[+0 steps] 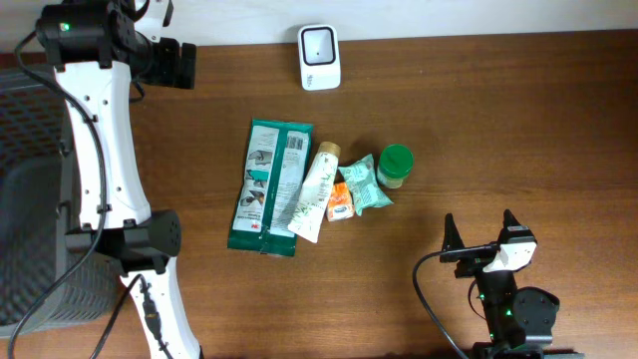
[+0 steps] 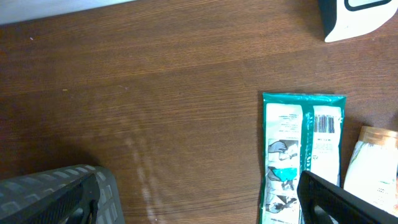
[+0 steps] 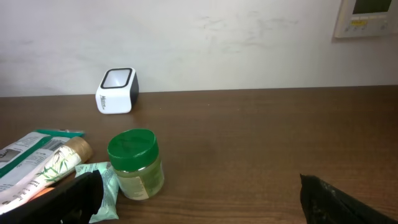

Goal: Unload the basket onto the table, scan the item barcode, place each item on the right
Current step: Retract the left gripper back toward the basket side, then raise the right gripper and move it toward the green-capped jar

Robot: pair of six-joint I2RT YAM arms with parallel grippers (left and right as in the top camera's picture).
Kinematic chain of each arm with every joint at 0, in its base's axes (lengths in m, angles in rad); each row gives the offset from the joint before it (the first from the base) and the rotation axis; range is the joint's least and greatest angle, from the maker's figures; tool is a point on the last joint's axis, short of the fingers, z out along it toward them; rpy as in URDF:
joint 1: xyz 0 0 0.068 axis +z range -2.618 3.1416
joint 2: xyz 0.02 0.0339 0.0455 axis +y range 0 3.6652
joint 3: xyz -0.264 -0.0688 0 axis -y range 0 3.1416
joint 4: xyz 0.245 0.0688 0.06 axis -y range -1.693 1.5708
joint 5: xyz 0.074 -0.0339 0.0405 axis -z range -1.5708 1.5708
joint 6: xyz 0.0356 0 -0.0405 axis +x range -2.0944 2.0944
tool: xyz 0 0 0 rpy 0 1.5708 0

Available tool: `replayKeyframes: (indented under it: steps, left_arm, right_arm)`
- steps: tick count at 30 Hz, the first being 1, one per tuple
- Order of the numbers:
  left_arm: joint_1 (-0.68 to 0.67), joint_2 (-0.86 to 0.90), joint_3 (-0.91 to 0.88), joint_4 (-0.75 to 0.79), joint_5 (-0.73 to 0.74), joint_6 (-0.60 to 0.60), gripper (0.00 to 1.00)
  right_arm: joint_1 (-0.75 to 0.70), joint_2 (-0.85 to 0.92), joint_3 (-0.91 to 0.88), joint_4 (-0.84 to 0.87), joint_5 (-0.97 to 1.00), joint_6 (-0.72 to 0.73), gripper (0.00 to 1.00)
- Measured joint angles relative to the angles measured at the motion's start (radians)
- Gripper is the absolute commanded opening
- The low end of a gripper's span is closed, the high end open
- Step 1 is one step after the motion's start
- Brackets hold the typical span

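Green pouch (image 1: 269, 186) near scanner (image 1: 319, 57): likely light, floppy, slick. Pinch an edge, off barcode (image 2: 326, 124). Left gripper (image 1: 175, 63), right gripper (image 1: 480, 231) both spread, empty.

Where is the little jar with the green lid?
In the overhead view the jar stands rightmost of the grouped items, just beside the small green packet.

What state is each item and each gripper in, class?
Green packet: lying flat, barcode facing up.
Tube: lying down, cap on.
Jar: upright, lid on.
Scanner: standing, untouched.
Left gripper: jaws open, empty.
Right gripper: jaws open, empty.
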Motion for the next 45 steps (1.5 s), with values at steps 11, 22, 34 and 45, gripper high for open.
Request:
replayKeyframes:
  steps: [11,22,34,45]
  left_arm:
    - [0.000,0.000,0.000,0.000,0.000,0.000,0.99]
    - [0.000,0.000,0.000,0.000,0.000,0.000,0.99]
    - [0.000,0.000,0.000,0.001,0.000,0.000,0.99]
    - [0.000,0.000,0.000,0.001,0.003,0.003,0.99]
  right_arm:
    - [0.000,0.000,0.000,0.000,0.000,0.000,0.98]
    - [0.000,0.000,0.000,0.000,0.000,0.000,0.98]
    - [0.000,0.000,0.067,-0.155,-0.119,0.000,0.98]
    - [0.000,0.395,0.633,-0.652,-0.142,0.000,0.98]
